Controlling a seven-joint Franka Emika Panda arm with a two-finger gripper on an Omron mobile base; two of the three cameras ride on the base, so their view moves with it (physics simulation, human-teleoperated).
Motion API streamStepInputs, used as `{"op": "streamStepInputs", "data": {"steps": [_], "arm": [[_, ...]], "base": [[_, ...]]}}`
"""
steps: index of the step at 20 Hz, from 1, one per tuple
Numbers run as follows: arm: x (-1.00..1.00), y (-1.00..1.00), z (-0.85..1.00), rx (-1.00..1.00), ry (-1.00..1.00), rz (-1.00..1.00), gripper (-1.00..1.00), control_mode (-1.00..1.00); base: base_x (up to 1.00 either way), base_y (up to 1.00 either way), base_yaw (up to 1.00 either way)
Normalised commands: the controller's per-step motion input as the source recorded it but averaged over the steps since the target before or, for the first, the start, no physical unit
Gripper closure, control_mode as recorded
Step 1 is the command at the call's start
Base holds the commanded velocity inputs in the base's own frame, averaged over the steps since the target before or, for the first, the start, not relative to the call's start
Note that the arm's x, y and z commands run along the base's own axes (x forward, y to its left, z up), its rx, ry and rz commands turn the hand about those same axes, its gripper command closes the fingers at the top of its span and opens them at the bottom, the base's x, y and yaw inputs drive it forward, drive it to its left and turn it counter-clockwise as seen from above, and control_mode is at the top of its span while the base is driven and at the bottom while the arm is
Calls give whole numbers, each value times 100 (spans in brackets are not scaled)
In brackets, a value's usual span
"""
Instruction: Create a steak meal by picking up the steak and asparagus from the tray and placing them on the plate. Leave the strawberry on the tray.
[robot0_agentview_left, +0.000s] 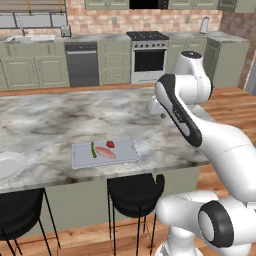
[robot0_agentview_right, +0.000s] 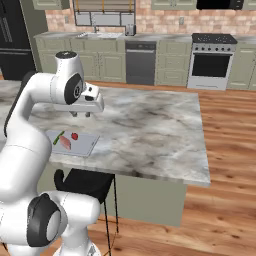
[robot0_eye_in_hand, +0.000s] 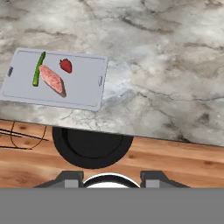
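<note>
The light grey tray lies near the marble counter's front edge. On it lie the pinkish steak, the thin green asparagus beside it, and the small red strawberry. The white plate sits at the counter's far left, cut by the picture edge. My gripper hangs high above the counter, to the right of the tray, open with nothing between its fingers.
Black stools stand under the counter's front edge below the tray. The marble counter stretches wide behind and to the right of the tray. Cabinets and a stove line the far wall.
</note>
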Motion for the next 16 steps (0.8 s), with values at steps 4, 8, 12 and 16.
{"op": "streamStepInputs", "data": {"steps": [4,8,12,16], "arm": [[-39,-11,-2,0,0,0,-100,-100],[-46,-6,-7,0,0,0,-100,-100],[-27,0,-5,0,0,0,-100,-100],[-2,0,0,0,0,0,-100,-100]], "base": [[0,0,0],[0,0,0],[0,0,0],[0,0,0]]}}
